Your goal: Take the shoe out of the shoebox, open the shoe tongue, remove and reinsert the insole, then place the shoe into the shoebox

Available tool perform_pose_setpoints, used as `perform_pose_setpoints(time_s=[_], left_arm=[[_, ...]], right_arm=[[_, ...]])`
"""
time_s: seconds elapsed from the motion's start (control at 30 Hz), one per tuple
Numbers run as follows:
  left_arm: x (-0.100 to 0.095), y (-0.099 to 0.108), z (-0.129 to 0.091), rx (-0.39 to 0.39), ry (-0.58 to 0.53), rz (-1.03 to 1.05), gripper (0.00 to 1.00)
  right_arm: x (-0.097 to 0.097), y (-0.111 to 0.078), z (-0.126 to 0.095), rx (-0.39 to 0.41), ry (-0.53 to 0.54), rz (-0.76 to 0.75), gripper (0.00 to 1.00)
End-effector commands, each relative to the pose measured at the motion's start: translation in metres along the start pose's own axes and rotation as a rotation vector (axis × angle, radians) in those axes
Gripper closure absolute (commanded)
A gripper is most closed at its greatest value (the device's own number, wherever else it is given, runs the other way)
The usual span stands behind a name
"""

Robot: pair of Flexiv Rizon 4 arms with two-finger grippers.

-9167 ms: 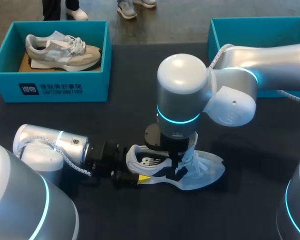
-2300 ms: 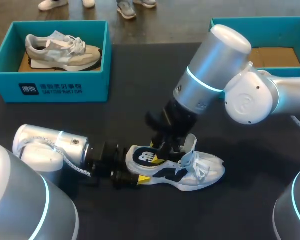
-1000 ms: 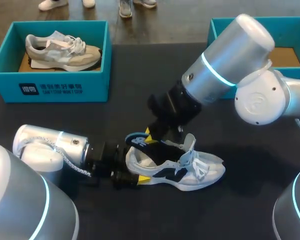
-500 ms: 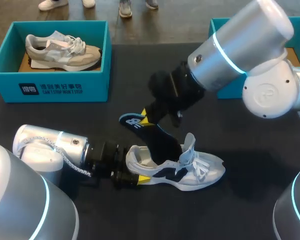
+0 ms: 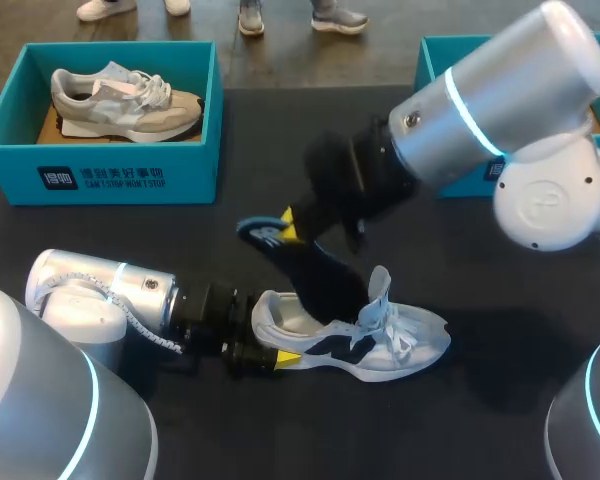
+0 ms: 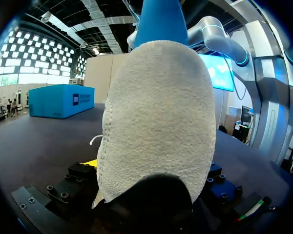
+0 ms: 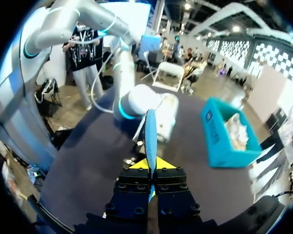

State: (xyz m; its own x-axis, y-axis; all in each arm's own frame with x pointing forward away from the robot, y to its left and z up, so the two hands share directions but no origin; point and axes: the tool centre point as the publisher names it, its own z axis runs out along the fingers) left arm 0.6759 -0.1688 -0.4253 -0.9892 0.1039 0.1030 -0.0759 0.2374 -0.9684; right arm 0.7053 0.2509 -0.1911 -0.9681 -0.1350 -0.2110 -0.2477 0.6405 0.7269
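**Q:** Dark table (image 5: 260,140), item by item?

**A:** Item 1: white-and-navy sneaker (image 5: 355,335), on its sole at 6 o'clock from the table's middle, toe toward 3 o'clock, tongue lifted.
Item 2: dark blue insole (image 5: 315,275), heel end raised toward 10 o'clock, toe end inside the sneaker's opening.
Item 3: teal shoebox (image 5: 435,70) at 2 o'clock, partly hidden behind the right arm (image 5: 500,100).
Item 4: second teal box (image 5: 100,175) at 10 o'clock, with a beige sneaker (image 5: 125,100) inside.

**Q:** Claws?

**A:** Right gripper (image 5: 295,228): fingers pressed together on the insole's heel end, which the wrist camera sees edge-on between the yellow tips.
Left gripper (image 5: 270,357): clamped on the sneaker's heel, and one yellow tip shows on the near flank.

**Q:** Arm poses?

**A:** Right arm enters from 3 o'clock, with its forearm sloping down toward 8 o'clock over the sneaker.
Left arm (image 5: 110,295) lies low along the table from 9 o'clock, wrist level, pointing at 3 o'clock.

**Q:** Step in hand, and how to do it well?

**A:** Insole removal, judged partway done.
Draw along the insole's own line, up and toward 10 o'clock, until the toe end clears the collar.
Avoid twisting it against the tongue.
The left clamp should hold firm so the sneaker does not lift with it.
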Motion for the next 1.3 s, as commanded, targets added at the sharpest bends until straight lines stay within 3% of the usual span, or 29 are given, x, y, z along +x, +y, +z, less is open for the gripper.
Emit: perform_pose_setpoints(time_s=[0.03,0.23,0.5,0.73,1.03,1.07,1.3], left_arm=[[0.0,0.003,0.002,-0.002,-0.002,0.0,1.0],[0.0,0.003,0.002,-0.002,-0.002,0.0,1.0],[0.0,0.003,0.002,-0.002,-0.002,0.0,1.0],[0.0,0.003,0.002,-0.002,-0.002,0.0,1.0],[0.0,0.003,0.002,-0.002,-0.002,0.0,1.0],[0.0,0.003,0.002,-0.002,-0.002,0.0,1.0],[0.0,0.003,0.002,-0.002,-0.002,0.0,1.0]], right_arm=[[-0.008,0.015,-0.011,-0.036,-0.011,-0.024,1.0],[-0.022,0.036,-0.032,-0.127,-0.019,0.006,1.0],[-0.023,0.061,-0.06,-0.283,-0.046,0.076,1.0],[-0.013,0.071,-0.086,-0.404,-0.072,0.16,1.0],[0.0,0.075,-0.134,-0.538,-0.003,0.266,1.0],[-0.001,0.073,-0.143,-0.513,-0.008,0.277,1.0],[-0.001,0.073,-0.143,-0.513,-0.008,0.277,1.0]])
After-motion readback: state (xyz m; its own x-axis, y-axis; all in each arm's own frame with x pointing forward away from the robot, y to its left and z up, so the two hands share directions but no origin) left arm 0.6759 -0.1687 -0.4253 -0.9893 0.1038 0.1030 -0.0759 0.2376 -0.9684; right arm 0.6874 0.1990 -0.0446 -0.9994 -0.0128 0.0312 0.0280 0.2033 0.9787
